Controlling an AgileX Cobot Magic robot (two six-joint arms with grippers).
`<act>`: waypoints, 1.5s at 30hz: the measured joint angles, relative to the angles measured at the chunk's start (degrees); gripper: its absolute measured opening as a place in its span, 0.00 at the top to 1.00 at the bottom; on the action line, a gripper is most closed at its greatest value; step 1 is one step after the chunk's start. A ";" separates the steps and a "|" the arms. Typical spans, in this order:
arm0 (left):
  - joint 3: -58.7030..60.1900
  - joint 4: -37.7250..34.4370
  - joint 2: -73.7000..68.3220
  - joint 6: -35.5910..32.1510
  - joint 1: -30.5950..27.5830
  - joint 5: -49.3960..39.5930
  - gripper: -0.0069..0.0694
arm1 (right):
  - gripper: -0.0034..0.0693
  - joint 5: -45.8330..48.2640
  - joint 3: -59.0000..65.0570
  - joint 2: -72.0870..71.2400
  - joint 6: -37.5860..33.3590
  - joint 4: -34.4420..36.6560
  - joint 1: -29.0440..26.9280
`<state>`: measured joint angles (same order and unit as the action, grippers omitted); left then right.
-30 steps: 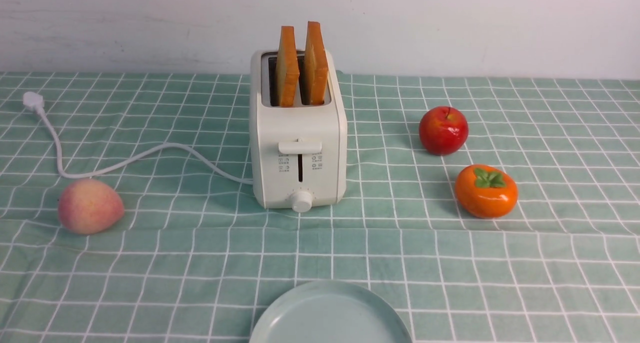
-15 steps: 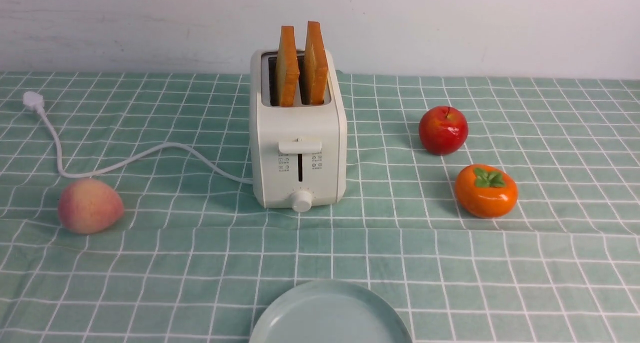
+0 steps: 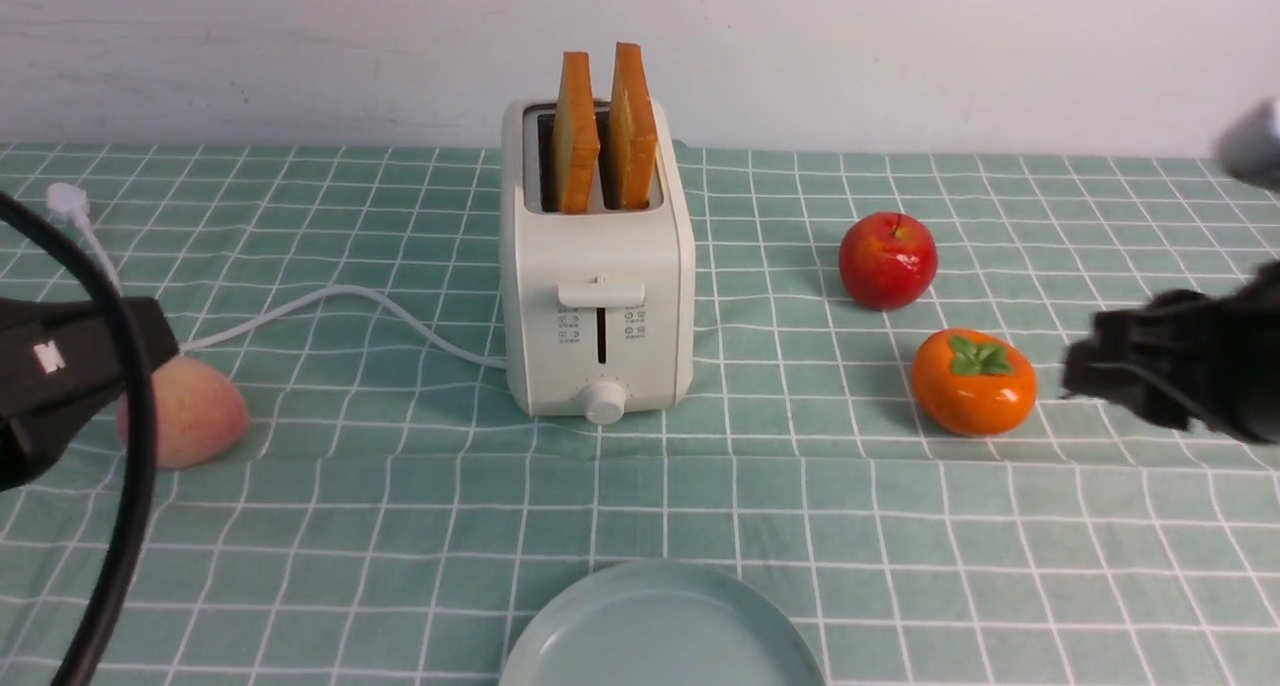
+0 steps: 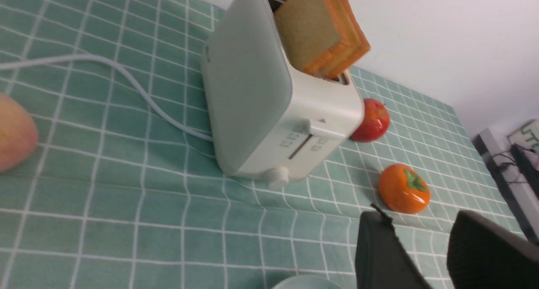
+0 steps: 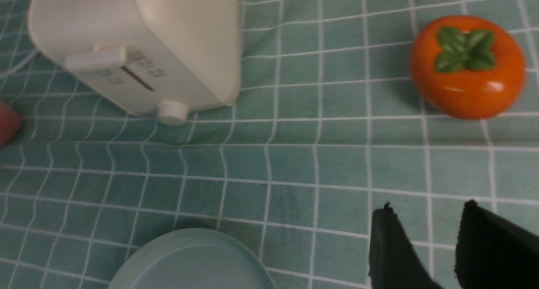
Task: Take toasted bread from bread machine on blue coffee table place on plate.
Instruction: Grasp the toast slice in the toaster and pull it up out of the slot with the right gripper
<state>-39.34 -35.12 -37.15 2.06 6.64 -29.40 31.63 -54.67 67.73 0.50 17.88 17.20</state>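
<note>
The green-checked bench (image 3: 400,526) carries the bread machine (image 3: 597,306) at centre, its power cord (image 3: 330,301) trailing left. A peach (image 3: 195,416) lies left, an apple (image 3: 887,262) and a persimmon (image 3: 972,383) right, the plate (image 3: 660,631) nearest.

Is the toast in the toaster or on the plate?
In the toaster. Both toast slices stand upright in its slots, poking above the top; none shows on the plate.

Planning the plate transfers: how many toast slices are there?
2. Both stand upright in the bread machine: the left slice in its left slot, the right slice in its right. None seems hidden.
</note>
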 joint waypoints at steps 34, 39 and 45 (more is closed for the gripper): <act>0.00 -2.22 -0.22 -2.77 0.51 -4.41 0.60 | 0.37 -1.11 -55.22 51.98 -12.69 27.17 4.82; 0.00 -2.22 -0.22 -2.77 0.51 -4.41 0.60 | 0.38 -1.41 -55.22 52.63 -15.99 28.96 4.82; 0.00 -2.22 -0.22 -2.77 0.51 -4.41 0.60 | 0.59 -1.53 -55.33 52.92 -19.31 30.55 4.82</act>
<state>-39.34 -37.33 -37.38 -0.72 7.15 -33.80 30.10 -110.00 120.65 -18.81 48.43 22.02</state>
